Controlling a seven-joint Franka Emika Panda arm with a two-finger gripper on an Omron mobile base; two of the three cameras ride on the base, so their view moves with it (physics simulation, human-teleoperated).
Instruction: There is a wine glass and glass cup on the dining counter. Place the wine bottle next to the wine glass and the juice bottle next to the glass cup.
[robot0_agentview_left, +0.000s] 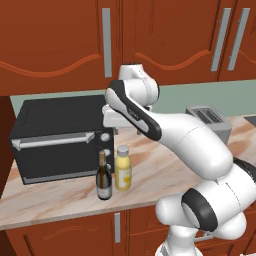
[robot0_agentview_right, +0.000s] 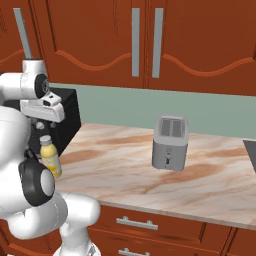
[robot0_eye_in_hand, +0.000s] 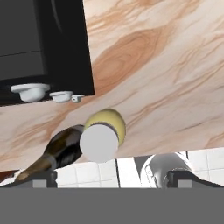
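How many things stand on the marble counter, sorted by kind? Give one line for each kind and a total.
Bottles: 2, the wine bottle and the juice bottle
Ovens: 1, the black toaster oven
Toasters: 1, the grey toaster
Total: 4

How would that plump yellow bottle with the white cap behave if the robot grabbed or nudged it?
The plump yellow juice bottle looks rigid, so it probably won't squash. Standing upright and squat, it seems steadier than the dark slim-necked wine bottle close beside it. A careless sideways nudge could well topple that neighbour.
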